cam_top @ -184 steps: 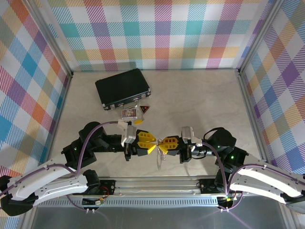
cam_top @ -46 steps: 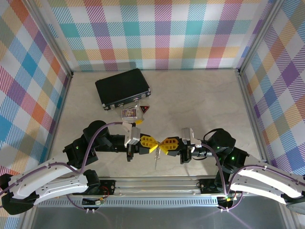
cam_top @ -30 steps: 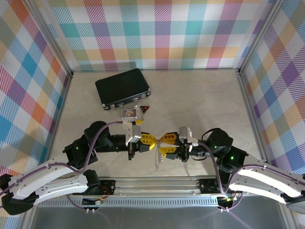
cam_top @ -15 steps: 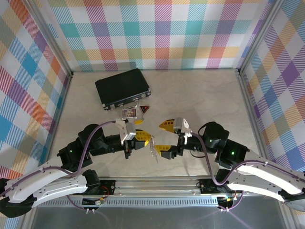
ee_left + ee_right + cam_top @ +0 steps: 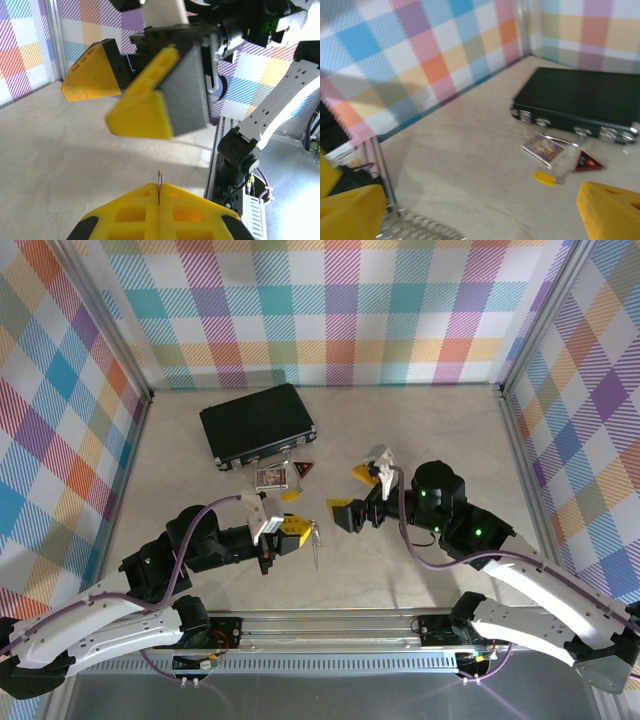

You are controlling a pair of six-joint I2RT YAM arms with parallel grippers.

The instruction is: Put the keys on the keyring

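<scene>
Grips the keyring (image 5: 316, 544) in the shut left gripper (image 5: 303, 530); holds the right gripper (image 5: 353, 493) spread wide near the key (image 5: 544, 178).

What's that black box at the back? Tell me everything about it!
The case is a flat black rectangle, shut, lying on the table at the back left, turned a little askew. Silvery clasps and corners line its near edge. Nothing sits on it.

Pale table (image 5: 470, 165) is carrying a black case (image 5: 580, 97), lying far ahead of the right gripper's (image 5: 480, 215) open jaws; picture card (image 5: 543, 148), triangular tag (image 5: 585, 161) and yellow key (image 5: 545, 178) are lying nearer them.
</scene>
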